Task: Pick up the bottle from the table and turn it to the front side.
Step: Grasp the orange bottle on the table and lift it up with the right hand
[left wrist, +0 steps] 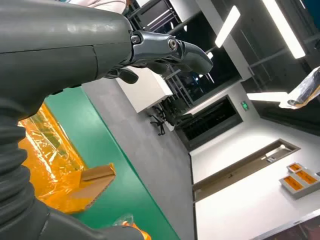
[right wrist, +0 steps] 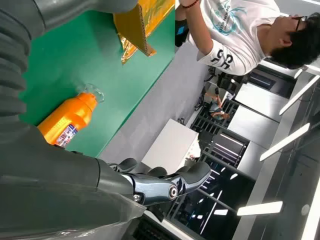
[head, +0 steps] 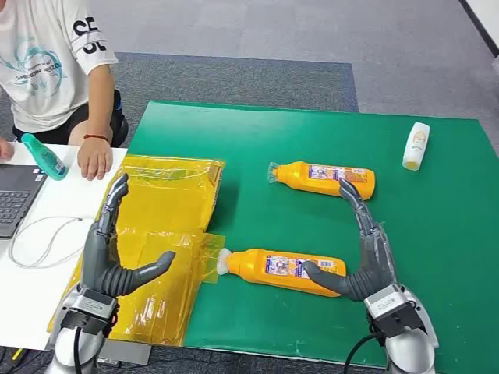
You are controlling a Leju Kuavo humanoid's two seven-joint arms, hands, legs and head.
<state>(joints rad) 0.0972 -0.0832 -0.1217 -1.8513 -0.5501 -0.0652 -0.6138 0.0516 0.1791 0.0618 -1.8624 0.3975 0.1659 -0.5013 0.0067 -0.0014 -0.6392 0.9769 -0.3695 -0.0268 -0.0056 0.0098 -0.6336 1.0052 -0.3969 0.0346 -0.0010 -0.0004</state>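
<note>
Right robot hand (head: 366,253) spread, empty, thumb not touching near bottle (head: 282,269); left robot hand (head: 111,245) spread, empty.

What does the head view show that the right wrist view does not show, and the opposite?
Head view alone: the robot's left hand open over crinkled yellow plastic film, a small white bottle, a teal bottle and a laptop. Right wrist view alone: ceiling lights and white desks beyond the table. Both: the green mat, an orange bottle lying flat, the open right hand, the person in a white shirt.
</note>
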